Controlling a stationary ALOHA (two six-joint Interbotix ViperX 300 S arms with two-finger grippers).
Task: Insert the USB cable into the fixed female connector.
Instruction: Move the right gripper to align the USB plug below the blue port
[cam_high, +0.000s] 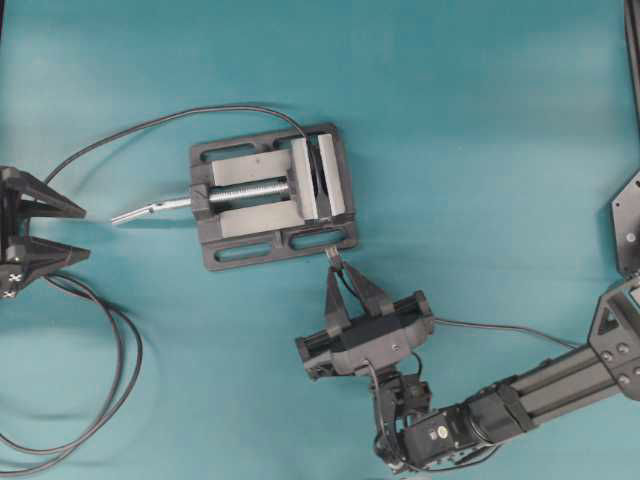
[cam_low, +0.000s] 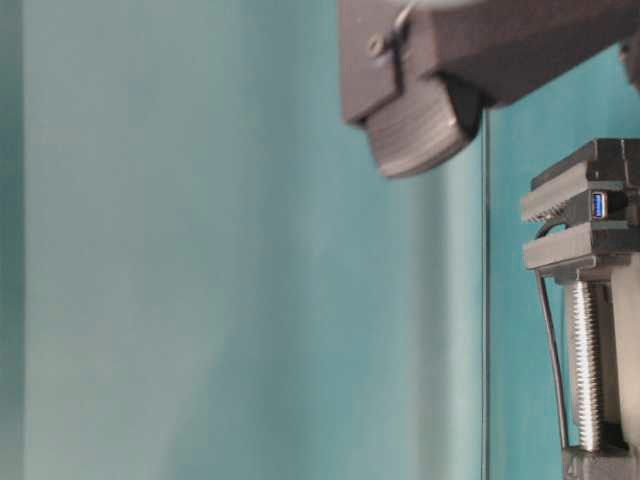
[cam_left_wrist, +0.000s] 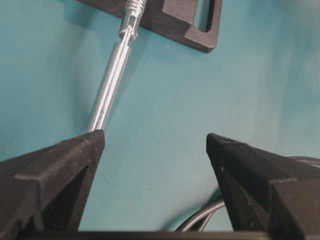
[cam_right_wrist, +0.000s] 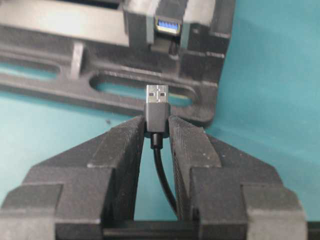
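A teal table surface (cam_high: 480, 120) fills every view. The USB cable (cam_right_wrist: 156, 112) is seen clamped at its dark plug between the two fingers of the right gripper (cam_right_wrist: 156, 131), the short metal tip projecting forward past the fingertips; the thin cable trails back between the fingers and, in the overhead view, off toward the right along the arm. The plug tip is pointed at the fixed female connector (cam_right_wrist: 167, 25), whose blue-lined opening is seen held between the jaws of the grey metal vise (cam_high: 272, 195); the tip is short of the socket and not touching it, with the slotted base of the vise lying between them in the right wrist view. In the table-level view the socket (cam_low: 598, 205) faces the camera, clamped in the vise. The vise's silver screw handle (cam_high: 150, 209) sticks out to the left. A longer black cable (cam_high: 110, 370) is seen running from the vise in a wide arc and lying in loops at lower left. The left gripper (cam_high: 88, 232) is held at the left edge, its fingers spread wide with nothing between them, just beside the handle's end.
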